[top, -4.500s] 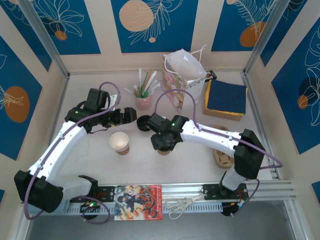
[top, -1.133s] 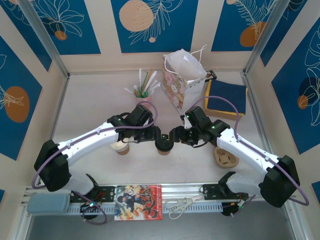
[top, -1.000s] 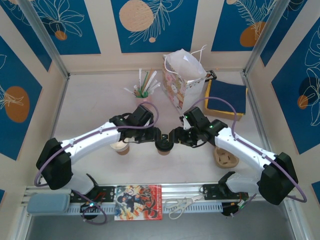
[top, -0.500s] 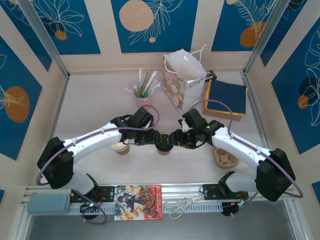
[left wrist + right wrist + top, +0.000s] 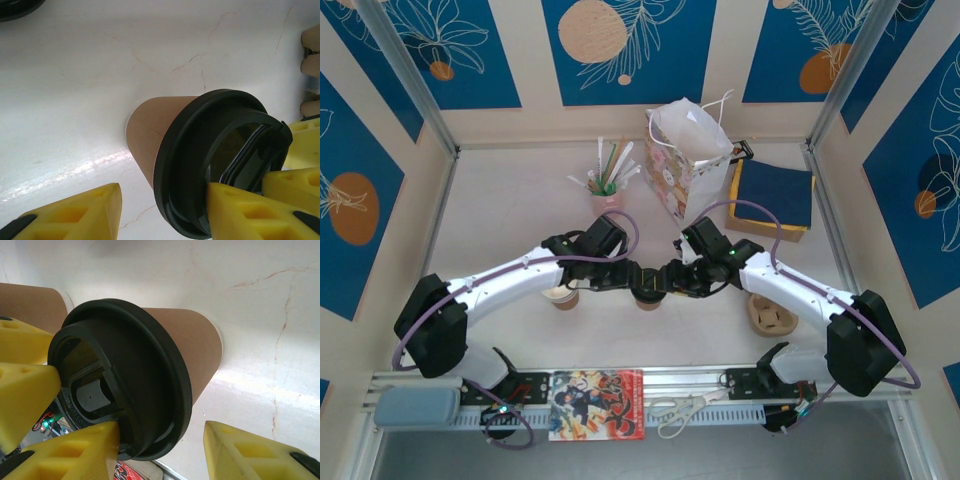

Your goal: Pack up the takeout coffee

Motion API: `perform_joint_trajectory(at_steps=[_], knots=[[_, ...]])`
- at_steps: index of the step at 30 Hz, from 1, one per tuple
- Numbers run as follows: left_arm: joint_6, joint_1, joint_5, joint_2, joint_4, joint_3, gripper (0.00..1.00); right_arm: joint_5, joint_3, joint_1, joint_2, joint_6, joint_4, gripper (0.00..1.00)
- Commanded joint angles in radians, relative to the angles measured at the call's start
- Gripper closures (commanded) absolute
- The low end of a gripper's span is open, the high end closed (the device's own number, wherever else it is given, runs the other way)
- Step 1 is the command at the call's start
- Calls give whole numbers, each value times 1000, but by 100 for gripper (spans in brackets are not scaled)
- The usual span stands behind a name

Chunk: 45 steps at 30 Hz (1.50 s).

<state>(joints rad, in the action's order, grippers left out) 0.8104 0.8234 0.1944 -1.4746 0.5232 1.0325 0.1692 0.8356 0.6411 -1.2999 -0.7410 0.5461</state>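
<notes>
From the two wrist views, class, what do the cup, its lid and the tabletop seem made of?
Cup: probably paper, matte brown, with a side seam. Lid: likely plastic, black, moulded rim, slight sheen. Tabletop: white with thin veins and glare; stone or laminate, cannot tell.

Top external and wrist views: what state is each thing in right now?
lidded coffee cup: upright, black lid on.
second paper cup: upright, uncovered.
gift bag: upright, mouth open.
left end effector: open, one finger on the lid.
right end effector: open, one finger on the lid.
</notes>
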Motion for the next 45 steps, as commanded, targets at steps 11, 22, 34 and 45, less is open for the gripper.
perform_joint_trajectory(at_steps=[11, 22, 34, 45], knots=[[-23, 11, -65, -51, 122, -40, 53, -6, -28, 3, -21, 16, 26, 51], [-25, 11, -104, -77, 171, -50, 55, -11, -27, 3, -21, 19, 29, 51], [-20, 11, -41, -8, 114, 16, 52, 7, 17, 3, 0, 35, 53, 48], [-27, 13, -30, -40, 104, 25, 52, 78, -1, 10, 17, 44, 22, 36]])
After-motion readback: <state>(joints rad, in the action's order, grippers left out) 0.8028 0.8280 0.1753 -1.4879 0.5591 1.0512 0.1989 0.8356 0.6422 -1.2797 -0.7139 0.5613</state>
